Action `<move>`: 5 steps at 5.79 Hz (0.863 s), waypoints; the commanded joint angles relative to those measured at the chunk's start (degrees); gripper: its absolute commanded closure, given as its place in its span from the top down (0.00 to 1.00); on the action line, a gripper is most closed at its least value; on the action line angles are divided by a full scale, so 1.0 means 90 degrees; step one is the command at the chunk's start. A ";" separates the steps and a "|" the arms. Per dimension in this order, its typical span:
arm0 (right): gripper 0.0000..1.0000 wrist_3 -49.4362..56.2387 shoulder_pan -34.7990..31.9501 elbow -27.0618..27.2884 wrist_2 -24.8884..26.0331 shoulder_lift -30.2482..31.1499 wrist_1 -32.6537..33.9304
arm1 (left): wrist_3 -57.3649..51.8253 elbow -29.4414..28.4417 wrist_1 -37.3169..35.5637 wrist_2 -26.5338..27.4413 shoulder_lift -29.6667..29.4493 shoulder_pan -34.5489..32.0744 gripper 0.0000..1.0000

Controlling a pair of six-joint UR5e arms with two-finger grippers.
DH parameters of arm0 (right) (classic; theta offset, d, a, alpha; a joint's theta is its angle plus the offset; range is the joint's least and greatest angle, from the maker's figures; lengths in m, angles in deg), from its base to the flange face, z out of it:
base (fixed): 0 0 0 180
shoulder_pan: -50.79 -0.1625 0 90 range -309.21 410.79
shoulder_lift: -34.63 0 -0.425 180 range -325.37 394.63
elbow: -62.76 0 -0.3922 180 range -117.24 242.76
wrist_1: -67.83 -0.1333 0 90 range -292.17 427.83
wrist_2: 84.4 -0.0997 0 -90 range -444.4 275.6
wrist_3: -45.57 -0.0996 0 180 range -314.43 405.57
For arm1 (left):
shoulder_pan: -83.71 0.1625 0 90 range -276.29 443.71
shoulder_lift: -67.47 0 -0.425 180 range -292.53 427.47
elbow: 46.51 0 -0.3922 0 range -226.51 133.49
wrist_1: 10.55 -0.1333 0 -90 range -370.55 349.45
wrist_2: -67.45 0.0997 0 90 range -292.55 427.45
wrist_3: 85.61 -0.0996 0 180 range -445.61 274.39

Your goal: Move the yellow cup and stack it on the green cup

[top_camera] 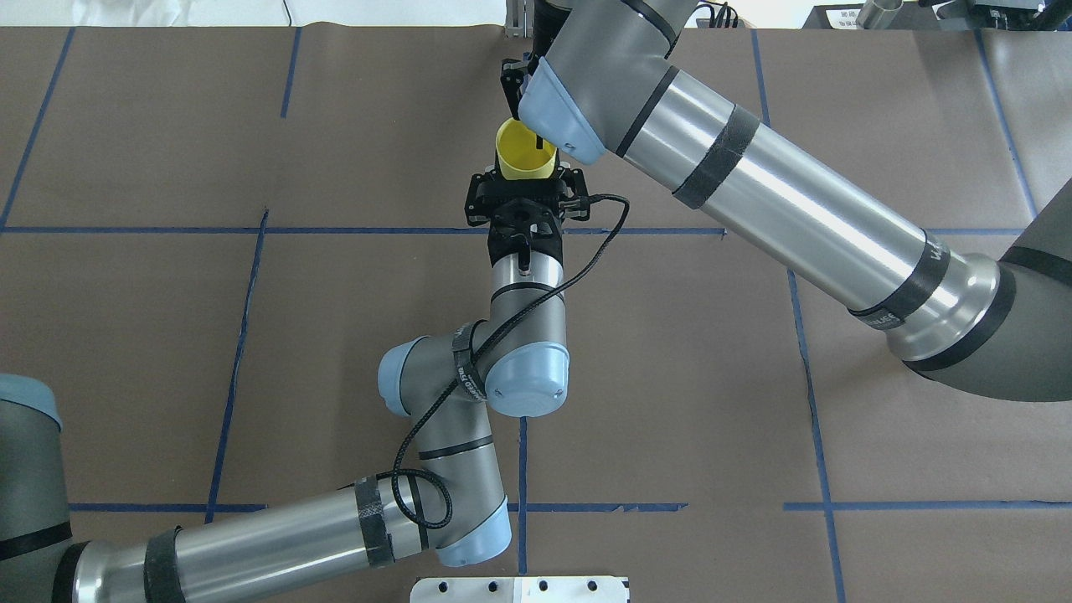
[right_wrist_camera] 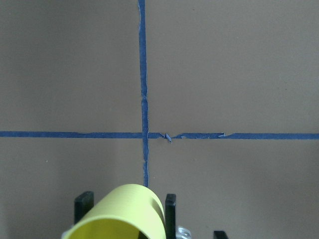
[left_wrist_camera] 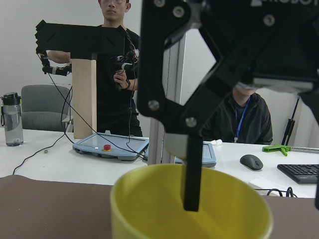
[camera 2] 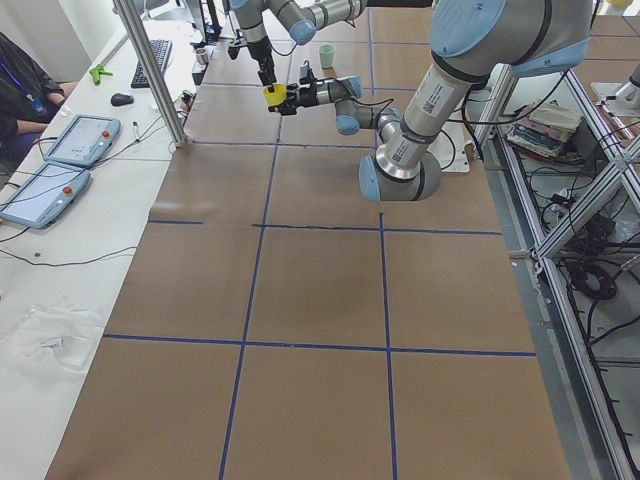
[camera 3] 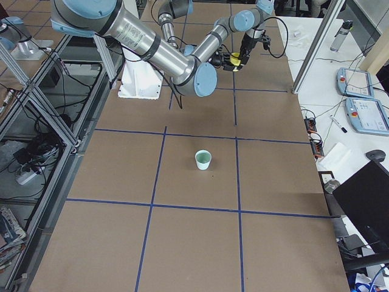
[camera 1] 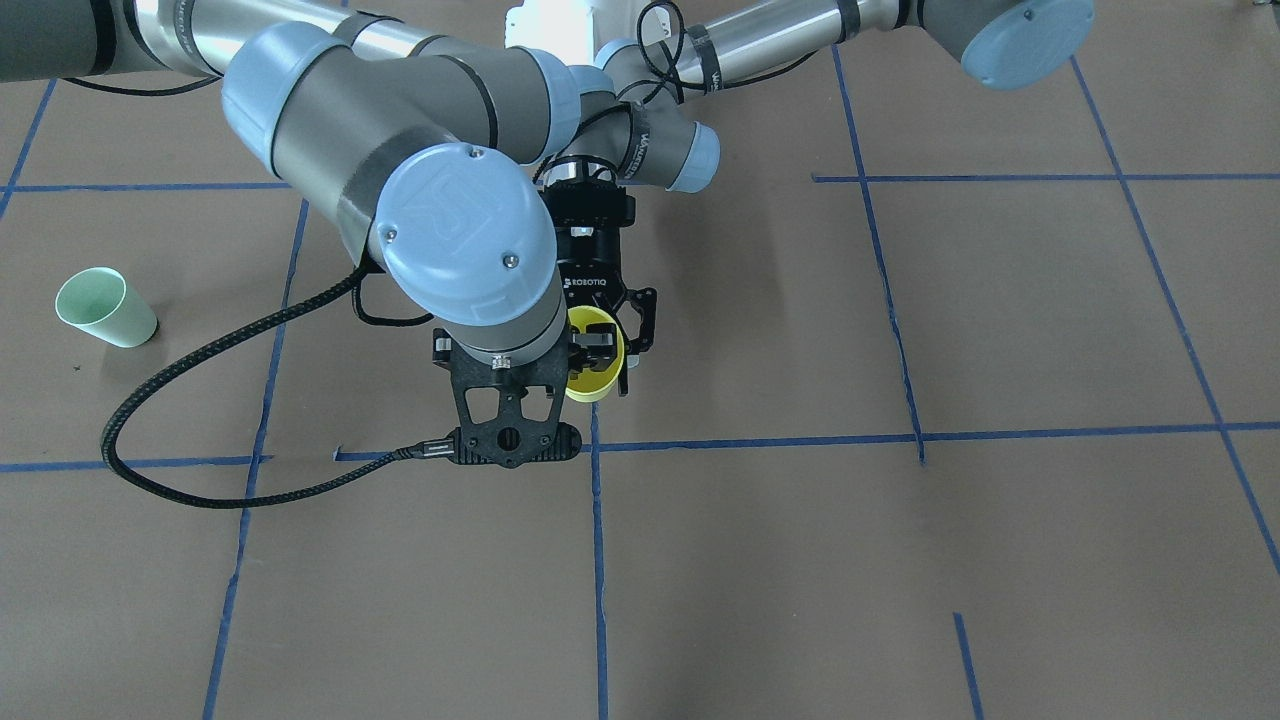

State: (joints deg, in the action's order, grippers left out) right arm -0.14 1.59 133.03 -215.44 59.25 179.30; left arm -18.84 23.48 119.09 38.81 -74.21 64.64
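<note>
Yellow cup [camera 1: 590,386] hangs mid-air over table [camera 1: 900,560] centre, upright, its body grasped by left hand [top_camera: 526,176]. Right hand [left_wrist_camera: 251,194] is spread wide at the rim, one finger [left_wrist_camera: 192,174] dipped inside, the other outside, no pinch yet. By my read the handover is abt half done: right hand must clamp, left let go, then carry & stack on green cup [camera 1: 105,308], which stands alone well off at 9 o'clock in the front view. Only legible writing: "ROBOTIQ" lettering [camera 1: 586,283] on left hand's body; strap [camera 1: 640,140] print too small.
</note>
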 commanded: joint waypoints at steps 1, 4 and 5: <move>0.00 0.0001 -0.0002 0.0025 -0.0010 0.0008 0.0007 | -0.0026 0.0006 -0.0010 -0.0001 0.0000 0.0000 0.46; 0.00 0.0001 0.0008 0.0034 -0.0020 -0.0011 0.0017 | -0.0212 0.0045 -0.0020 -0.0011 0.0020 -0.0010 0.78; 0.00 -0.0008 0.0075 0.0025 -0.0020 -0.0040 0.0007 | -0.0212 0.0055 -0.0020 -0.0011 0.0020 -0.0010 0.78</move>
State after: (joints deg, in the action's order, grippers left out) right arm -0.15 1.85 133.32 -215.64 59.06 179.40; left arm -20.69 23.89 118.92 38.70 -74.04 64.56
